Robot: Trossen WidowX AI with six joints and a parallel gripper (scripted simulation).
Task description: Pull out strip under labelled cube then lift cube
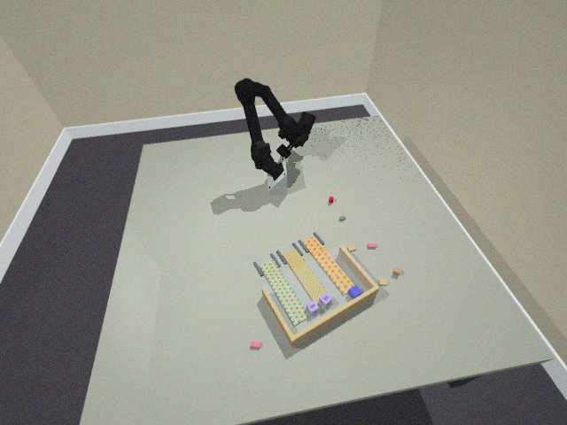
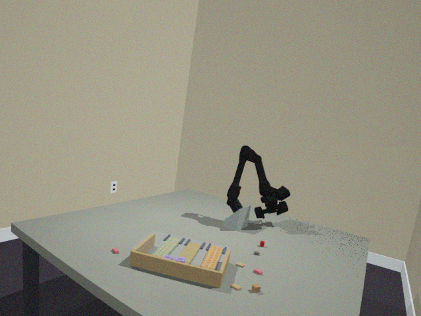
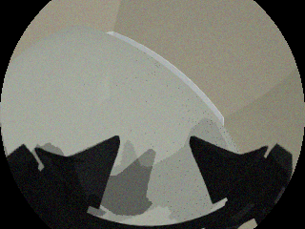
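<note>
Two lilac cubes, each with a dark mark on top, sit near the tray's far wall: one (image 1: 313, 307) (image 2: 168, 257) beside the teal-dotted strip (image 1: 280, 288) (image 2: 167, 246), the other (image 1: 325, 299) (image 2: 179, 259) by the end of the yellow strip (image 1: 303, 274) (image 2: 191, 251). I cannot read the marks surely or tell exactly what each cube rests on. A plain blue cube (image 1: 354, 291) is at the end of the orange-dotted strip (image 1: 327, 263) (image 2: 213, 255). My gripper (image 1: 292, 145) (image 2: 271, 210) (image 3: 155, 140) is open and empty, beside the arm's base, away from the strips.
A wooden wall (image 1: 334, 316) (image 2: 176, 269) encloses three sides of the strips. Short dark bars flank their open ends. A red piece (image 1: 330, 199) (image 2: 262, 243), a grey pebble (image 1: 342, 218) (image 2: 256, 253), an orange block (image 1: 397, 270) (image 2: 256, 288) and small pink and tan pieces lie outside.
</note>
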